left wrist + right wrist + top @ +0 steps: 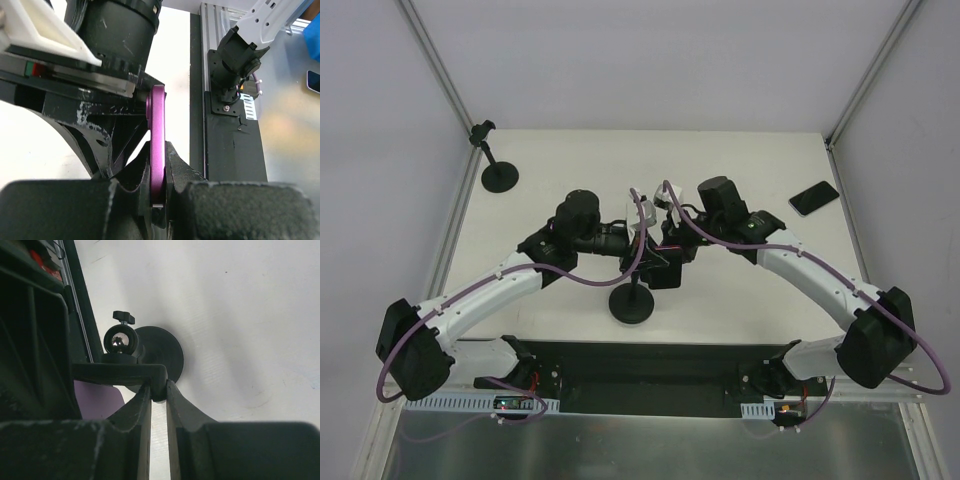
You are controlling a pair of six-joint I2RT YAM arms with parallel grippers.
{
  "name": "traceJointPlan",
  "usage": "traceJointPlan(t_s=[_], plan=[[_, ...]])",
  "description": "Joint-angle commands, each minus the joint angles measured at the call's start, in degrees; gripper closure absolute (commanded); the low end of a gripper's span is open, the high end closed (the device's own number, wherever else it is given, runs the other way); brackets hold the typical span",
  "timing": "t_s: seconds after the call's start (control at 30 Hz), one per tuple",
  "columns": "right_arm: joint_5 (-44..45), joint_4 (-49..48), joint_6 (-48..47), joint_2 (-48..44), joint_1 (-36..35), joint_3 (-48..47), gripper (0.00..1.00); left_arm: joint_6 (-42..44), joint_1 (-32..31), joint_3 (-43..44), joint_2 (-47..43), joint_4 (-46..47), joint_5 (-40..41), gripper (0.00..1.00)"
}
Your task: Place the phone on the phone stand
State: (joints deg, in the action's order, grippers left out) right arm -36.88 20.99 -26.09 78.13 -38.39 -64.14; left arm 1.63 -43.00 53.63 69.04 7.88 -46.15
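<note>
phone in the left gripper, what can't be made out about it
- Left wrist: the phone shows only its purple edge; screen edge-on, lower end buried in the left gripper.
- Right wrist: only a purple patch behind the phone stand clamp; seating unclear.
- Top external: right gripper and left one cover part of it.

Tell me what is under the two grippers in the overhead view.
The phone stand: its round base and stem show. Its clip top is covered there, as is part of the purple-edged phone clamped in the left gripper.
</note>
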Motion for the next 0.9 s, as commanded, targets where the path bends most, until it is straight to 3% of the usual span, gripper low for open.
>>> traceJointPlan(t_s=[0.0,0.1,0.23,0.4,0.47,0.5,0.53,0.63,0.7,0.73,0.87], plan=[[-2.6,-7.6,3.0,-3.7,0.5,-1.1,1.0,-0.7,0.6,-0.9,-4.3,4.0,1.1,1.0],[-1.4,-7.9,3.7,-3.9,0.6,-0.9,1.0,-1.2,0.7,-1.9,-6.1,4.0,4.0,1.0],[3.8,-9.0,5.9,-5.3,0.7,0.8,1.0,-3.6,0.7,-3.8,-8.9,3.2,14.0,1.0],[16.5,-15.8,16.4,-10.2,-1.1,5.5,0.99,-5.2,0.6,-3.9,-11.4,-5.6,36.6,1.0],[34.5,-15.7,19.5,-12.9,-5.4,7.3,1.0,-5.9,-0.2,-4.1,-11.8,-7.6,45.0,1.0],[43.0,-15.5,21.1,-13.4,-10.9,7.7,1.0,-6.5,-0.7,-4.4,-12.2,-8.3,52.8,1.0],[57.7,-14.8,23.2,-13.6,-13.8,7.8,1.0,-7.0,-1.5,-5.3,-12.3,-8.8,56.0,1.0],[82.4,-10.4,37.6,-11.9,-24.7,7.4,1.0,-11.7,-1.7,-7.2,-13.2,-8.1,66.0,1.0],[88.4,-6.1,46.7,-8.5,-30.0,5.9,1.0,-13.0,-1.7,-8.4,-12.6,-5.0,67.0,1.0],[92.9,-4.9,47.8,-7.4,-31.5,5.1,1.0,-13.4,-1.7,-9.2,-12.3,-3.0,67.0,1.0],[97.2,-4.2,47.5,-4.8,-37.1,1.9,1.0,-14.3,-1.7,-10.1,-10.6,-0.7,65.7,1.0]])
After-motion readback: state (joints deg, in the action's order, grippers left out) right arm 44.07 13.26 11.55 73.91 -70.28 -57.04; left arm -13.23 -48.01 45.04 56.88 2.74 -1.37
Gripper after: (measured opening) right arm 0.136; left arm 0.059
